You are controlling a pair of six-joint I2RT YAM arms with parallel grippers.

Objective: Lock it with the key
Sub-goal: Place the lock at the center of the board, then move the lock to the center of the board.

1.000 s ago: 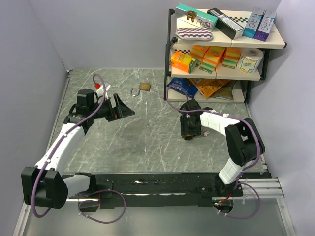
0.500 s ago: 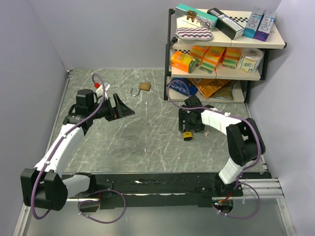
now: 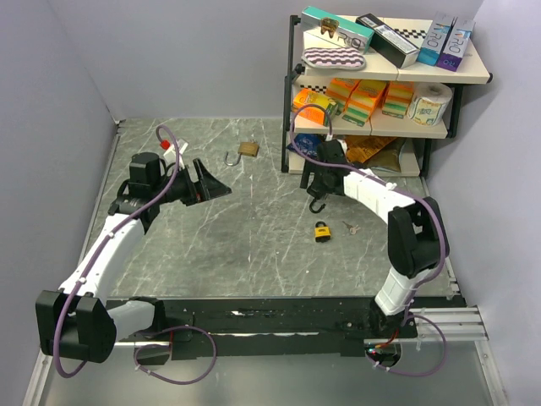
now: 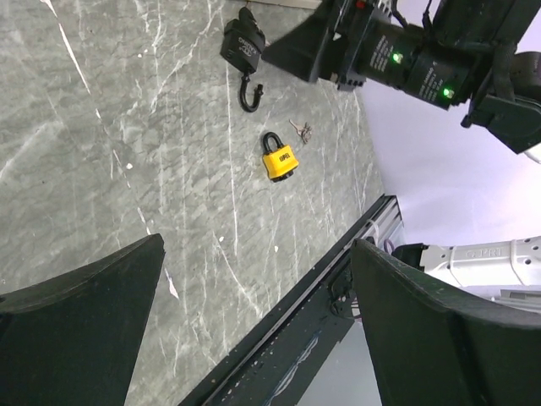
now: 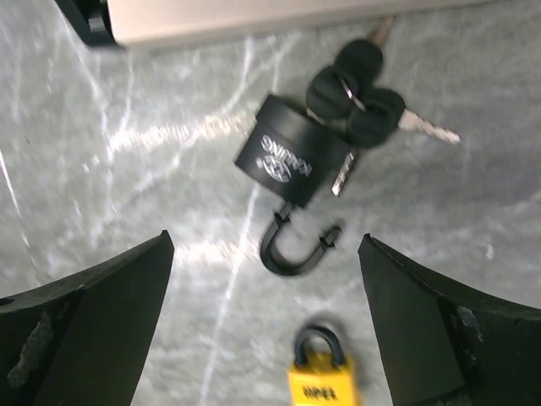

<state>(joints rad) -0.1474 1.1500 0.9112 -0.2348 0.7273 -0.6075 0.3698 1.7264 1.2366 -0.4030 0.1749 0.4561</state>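
A yellow padlock (image 3: 322, 231) lies on the grey marbled table with its shackle closed; it also shows in the left wrist view (image 4: 279, 161) and the right wrist view (image 5: 319, 382). Small silver keys (image 3: 350, 227) lie just to its right. A black padlock (image 5: 292, 156) with an open shackle lies by the shelf foot, with a bunch of black-headed keys (image 5: 355, 93) at its body. My right gripper (image 3: 319, 186) hangs open above it, holding nothing. My left gripper (image 3: 207, 184) is open and empty over the table's left half.
A brass padlock (image 3: 247, 149) with an open shackle lies at the back middle. A three-level shelf (image 3: 439, 131) with boxes, sponges and a paper roll stands at the back right. Grey walls close the left and back. A black rail (image 3: 279, 317) runs along the near edge.
My right gripper has risen off the yellow padlock and moved back toward the shelf, over the black padlock. The yellow padlock stays on the table. The left arm has barely moved.
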